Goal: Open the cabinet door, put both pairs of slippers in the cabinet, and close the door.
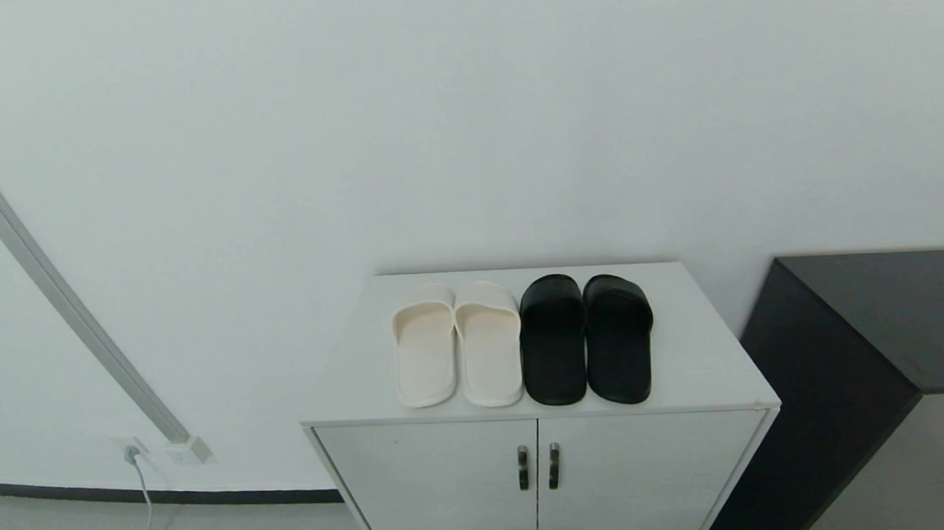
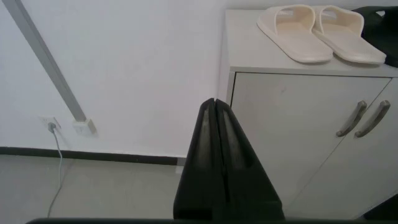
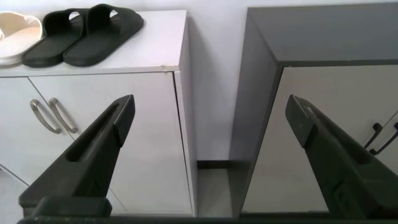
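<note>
White cabinet (image 1: 707,350): both doors (image 1: 434,490) shut, handles (image 1: 523,467) side by side at the middle seam. Both pairs sit on its top surface, toes to the wall (image 1: 466,138). The cream slippers (image 1: 488,352) are on the left and the black slippers (image 1: 554,349) just beside them on the right. A dark cabinet (image 1: 842,344) stands close on the right. Your left pincer (image 2: 215,102) is pressed together in front of the white cabinet's left corner, well apart from the cream slippers. Your right pincer (image 3: 210,106) is spread wide, facing the gap between the two cabinets, well apart from the black slippers.
</note>
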